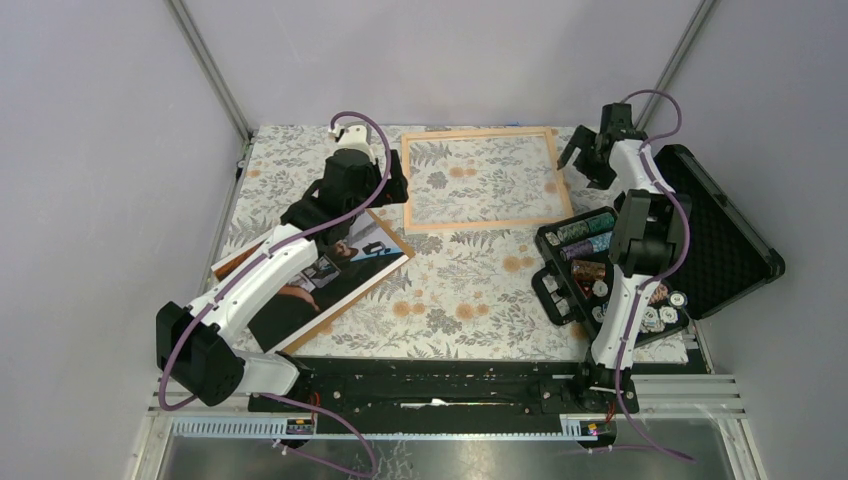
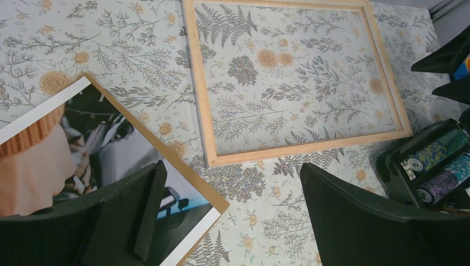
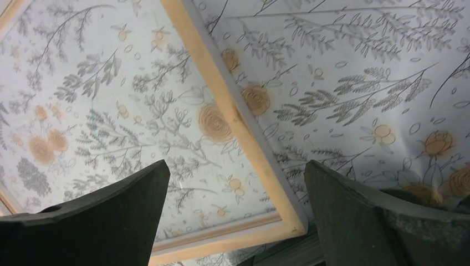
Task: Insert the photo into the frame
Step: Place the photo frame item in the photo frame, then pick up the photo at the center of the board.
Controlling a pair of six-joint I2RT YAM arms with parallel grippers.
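The photo (image 1: 365,258) lies face up and askew on the left of the table, partly under my left arm; its dark scene, white margin and brown edge show in the left wrist view (image 2: 83,138). The frame (image 1: 480,222), thin light wood, lies flat at the back centre with the cloth showing through it (image 2: 299,151). My left gripper (image 1: 390,190) hangs open above the photo's far corner (image 2: 233,172), holding nothing. My right gripper (image 1: 583,160) is open over the frame's right corner, its fingers straddling the rail (image 3: 233,111) without touching it (image 3: 235,166).
A floral cloth (image 1: 470,290) covers the table. A black foam-lined case (image 1: 715,225) lies open at the right, with a tray of poker chips (image 1: 590,250) close to the frame's right rail; the chips also show in the left wrist view (image 2: 438,166).
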